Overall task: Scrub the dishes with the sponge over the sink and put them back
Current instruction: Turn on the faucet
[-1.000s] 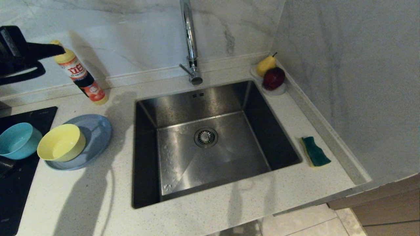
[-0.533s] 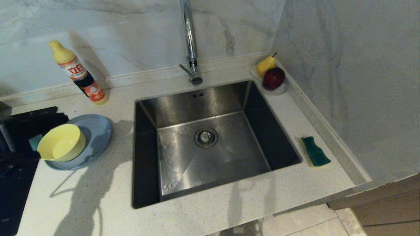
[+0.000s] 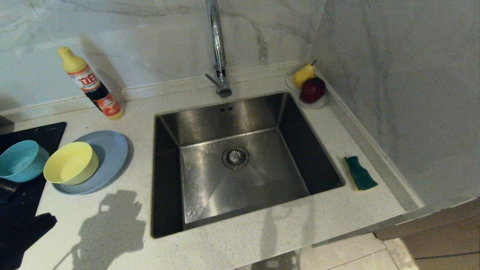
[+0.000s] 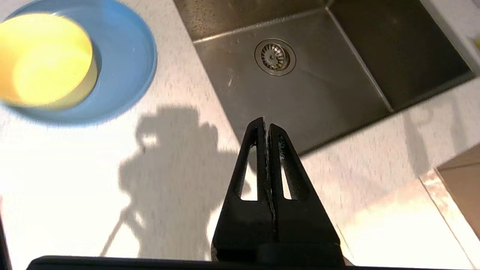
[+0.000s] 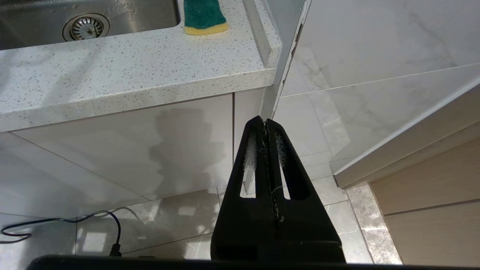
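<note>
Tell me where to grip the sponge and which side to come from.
Grip the sponge across its two long wavy sides, coming straight down from above. It lies flat on the counter, green face up, right of the sink; the raised ledge beside it probably blocks a sideways approach.

bottle [image 3: 92, 84]; red label; red Chinese characters 立白

Teal-blue bowl [image 3: 20, 160], yellow bowl [image 3: 71, 163], grey-blue plate [image 3: 110, 150], green-and-yellow sponge [image 3: 360, 173]
</note>
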Robot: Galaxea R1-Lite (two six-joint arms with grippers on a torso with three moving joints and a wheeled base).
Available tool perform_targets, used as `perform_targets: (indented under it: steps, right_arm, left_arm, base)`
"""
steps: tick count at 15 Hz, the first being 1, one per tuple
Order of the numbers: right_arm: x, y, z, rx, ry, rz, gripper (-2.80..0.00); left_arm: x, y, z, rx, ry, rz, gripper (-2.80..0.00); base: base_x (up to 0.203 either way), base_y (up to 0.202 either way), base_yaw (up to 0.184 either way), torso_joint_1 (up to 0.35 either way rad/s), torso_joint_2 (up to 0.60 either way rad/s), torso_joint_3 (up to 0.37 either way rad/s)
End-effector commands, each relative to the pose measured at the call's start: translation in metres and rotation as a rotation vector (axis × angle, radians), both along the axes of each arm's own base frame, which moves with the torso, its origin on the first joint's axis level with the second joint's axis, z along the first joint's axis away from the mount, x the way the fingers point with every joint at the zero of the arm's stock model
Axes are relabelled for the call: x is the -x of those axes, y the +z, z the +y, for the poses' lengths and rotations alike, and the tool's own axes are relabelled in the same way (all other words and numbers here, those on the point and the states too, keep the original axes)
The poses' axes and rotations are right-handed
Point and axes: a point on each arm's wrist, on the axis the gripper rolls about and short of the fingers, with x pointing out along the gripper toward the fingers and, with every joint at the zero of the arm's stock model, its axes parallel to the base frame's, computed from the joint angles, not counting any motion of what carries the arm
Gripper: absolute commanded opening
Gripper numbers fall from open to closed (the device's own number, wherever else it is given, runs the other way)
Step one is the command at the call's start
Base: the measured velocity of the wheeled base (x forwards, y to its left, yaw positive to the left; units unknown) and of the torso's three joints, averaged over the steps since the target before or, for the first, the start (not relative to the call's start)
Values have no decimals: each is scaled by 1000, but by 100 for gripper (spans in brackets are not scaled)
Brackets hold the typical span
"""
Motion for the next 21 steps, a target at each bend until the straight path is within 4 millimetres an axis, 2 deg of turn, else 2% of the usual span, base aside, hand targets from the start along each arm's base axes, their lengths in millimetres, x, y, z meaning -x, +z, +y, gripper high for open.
perform_targets:
  steps: [1, 4, 6, 11, 12, 17, 21]
  right_arm:
    - [0, 0, 0, 0, 0, -1, -280]
    - [0, 0, 0, 0, 0, -2, -280]
    - [0, 0, 0, 0, 0, -2, -280]
    - [0, 0, 0, 0, 0, -1, -280]
    - [0, 0, 0, 0, 0, -2, -280]
    - [0, 0, 0, 1, 0, -1, -280]
    - [0, 0, 0, 0, 0, -1, -280]
  left_arm:
    - [29, -31, -1, 0, 5, -62, -280]
    - [48, -74, -1, 2, 14, -79, -280]
    - [48, -101, 0, 4, 73, -30, -280]
    - [66, -108, 1, 43, 92, -154, -280]
    - [68, -110, 2, 39, 139, -164, -280]
    - [66, -116, 6, 24, 290, -156, -280]
    - [65, -116, 6, -11, 293, -176, -280]
  base:
    - [0, 0, 0, 0, 0, 0]
    - [0, 0, 0, 0, 0, 0]
    - [0, 0, 0, 0, 0, 0]
    - [0, 0, 0, 0, 0, 0]
    - [0, 0, 0, 0, 0, 0]
    - [0, 0, 0, 0, 0, 0]
    - [0, 0, 0, 0, 0, 0]
